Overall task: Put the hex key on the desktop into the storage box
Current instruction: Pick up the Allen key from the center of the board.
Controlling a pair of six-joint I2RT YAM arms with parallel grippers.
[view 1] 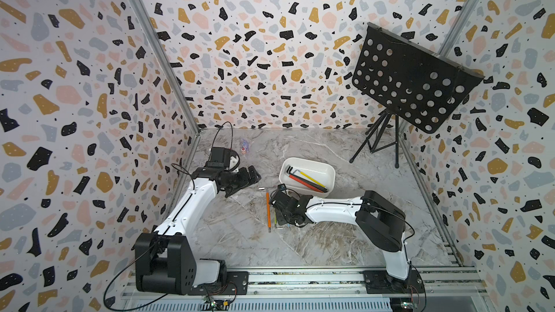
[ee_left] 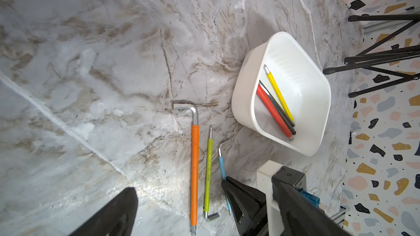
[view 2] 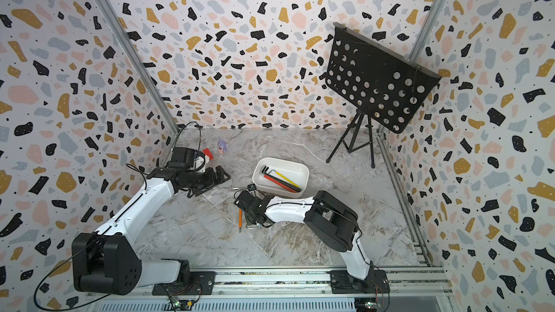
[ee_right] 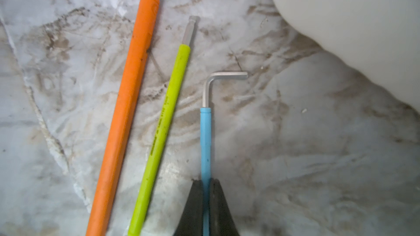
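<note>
With the black right gripper point(ee_right: 205, 182) clamped on the blue-sleeved steel hex key point(ee_right: 205, 137) on the marble desktop point(ee_right: 295, 155), a lift toward the glossy white storage box point(ee_left: 245, 91) seems next.

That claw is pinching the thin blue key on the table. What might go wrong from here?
1. The right gripper pinches the blue hex key with its fingertips only, so the slim key may swivel or slip when lifted.
2. The green hex key lies close beside it and may get dragged along.
3. The blue key's bent end could catch on the wall of the storage box on the way in.
</note>
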